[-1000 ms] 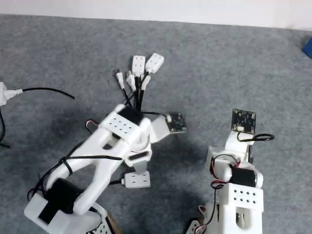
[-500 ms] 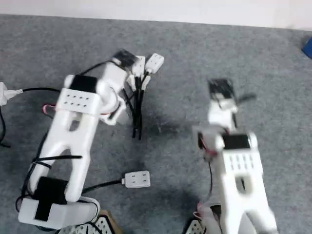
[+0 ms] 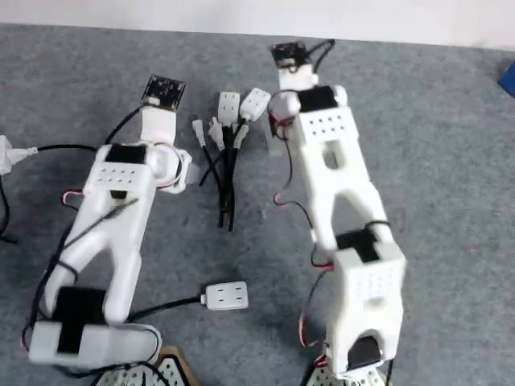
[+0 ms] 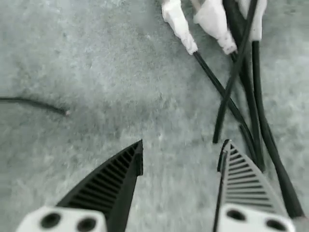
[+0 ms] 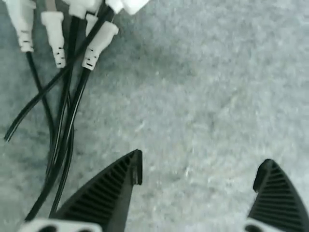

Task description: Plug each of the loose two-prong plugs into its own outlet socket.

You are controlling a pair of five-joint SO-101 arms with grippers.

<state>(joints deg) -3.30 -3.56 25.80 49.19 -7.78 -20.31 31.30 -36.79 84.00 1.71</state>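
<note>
My left tool (image 4: 181,150) and right tool (image 5: 200,166) both hang spread above the grey carpeted worktop (image 3: 418,161). The white two-prong plugs on black cords (image 3: 216,131) lie between them, at three o'clock from my left tool and nine o'clock from my right, touching neither.

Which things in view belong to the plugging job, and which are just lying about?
Job:
- loose two-prong plugs
- two outlet sockets beside them
- their black cables
- probably the separate socket block near the arm bases

Lying about:
- blue object at one edge
- white connector on a black lead at the opposite edge
</note>
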